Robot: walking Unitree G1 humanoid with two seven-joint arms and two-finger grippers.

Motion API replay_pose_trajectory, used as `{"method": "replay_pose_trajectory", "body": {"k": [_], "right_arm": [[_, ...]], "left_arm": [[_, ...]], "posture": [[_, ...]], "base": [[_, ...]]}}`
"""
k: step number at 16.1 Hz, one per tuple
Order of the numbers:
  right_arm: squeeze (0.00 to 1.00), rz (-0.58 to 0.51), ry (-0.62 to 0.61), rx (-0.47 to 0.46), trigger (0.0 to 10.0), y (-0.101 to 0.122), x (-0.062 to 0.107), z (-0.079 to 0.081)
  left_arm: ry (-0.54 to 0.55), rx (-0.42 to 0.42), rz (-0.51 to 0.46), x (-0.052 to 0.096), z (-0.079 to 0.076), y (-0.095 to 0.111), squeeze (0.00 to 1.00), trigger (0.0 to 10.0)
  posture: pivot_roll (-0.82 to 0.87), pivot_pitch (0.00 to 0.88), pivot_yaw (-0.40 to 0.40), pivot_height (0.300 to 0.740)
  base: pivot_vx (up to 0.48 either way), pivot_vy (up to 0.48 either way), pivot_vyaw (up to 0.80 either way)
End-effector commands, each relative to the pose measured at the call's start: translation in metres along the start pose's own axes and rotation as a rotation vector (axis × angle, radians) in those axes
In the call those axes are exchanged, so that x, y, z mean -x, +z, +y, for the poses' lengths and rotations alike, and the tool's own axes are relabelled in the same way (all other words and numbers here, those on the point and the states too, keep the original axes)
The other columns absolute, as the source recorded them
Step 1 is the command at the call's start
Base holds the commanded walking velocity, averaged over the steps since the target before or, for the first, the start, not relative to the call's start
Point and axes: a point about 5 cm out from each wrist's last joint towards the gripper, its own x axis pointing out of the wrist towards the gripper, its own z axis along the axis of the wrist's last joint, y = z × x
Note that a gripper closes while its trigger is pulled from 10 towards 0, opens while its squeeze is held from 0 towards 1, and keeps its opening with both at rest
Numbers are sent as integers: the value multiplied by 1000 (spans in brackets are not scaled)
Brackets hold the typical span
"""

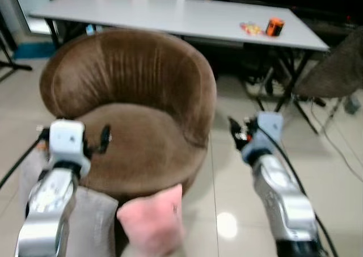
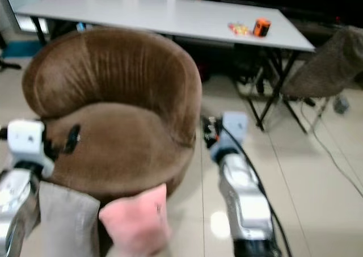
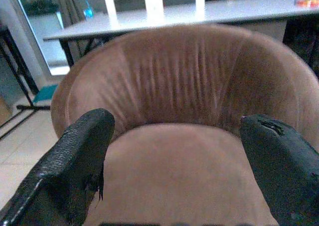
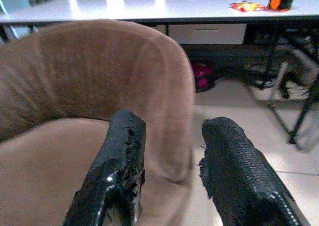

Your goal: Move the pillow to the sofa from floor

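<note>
Your left claw (image 3: 174,161) gapes wide and right claw (image 4: 172,161) parted, empty, both facing the sofa (image 1: 142,98); pillow (image 1: 153,217) lies below, behind them.

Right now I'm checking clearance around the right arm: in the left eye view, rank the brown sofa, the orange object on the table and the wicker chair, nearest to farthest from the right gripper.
1. Brown sofa: just to the left of the right gripper.
2. Wicker chair: off to its right, beyond the table legs.
3. Orange object: ahead, up on the grey table.
</note>
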Motion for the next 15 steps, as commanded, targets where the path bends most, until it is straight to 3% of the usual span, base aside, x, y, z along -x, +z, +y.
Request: {"method": "replay_pose_trajectory", "body": {"k": [1, 3, 4, 9, 13, 15], "right_arm": [[0, -19, 1, 5, 10000, 5, -1, 0], [0, -12, -8, -12, 10000, 4, -2, 0], [0, -2, -29, 22, 10000, 3, -5, -3], [0, -11, -14, -28, 10000, 5, -1, -3], [0, -18, 10, 19, 10000, 7, -5, 0], [0, -15, 36, 36, 10000, 7, -6, 4]], "left_arm": [[-6, -5, 7, 3, 0, -1, 0, 10000], [-10, -5, 12, 6, -3, -2, 0, 10000], [-4, -16, 19, 7, -3, -4, 0, 10000], [-30, -32, 32, 6, -3, -9, 0, 10000], [-13, -51, 16, 6, -5, -7, 0, 10000], [-10, -64, 8, 6, -5, -6, 0, 10000]], "posture": [[0, 0, -64, 740], [5, 0, -68, 740], [9, 0, -67, 740], [-22, 0, -37, 740], [-15, 0, -53, 740], [-14, 0, -55, 740]], "base": [[0, 0, 800], [0, 0, 800], [0, 0, 0], [0, 0, 0], [0, 0, 0], [0, -268, 800]]}}
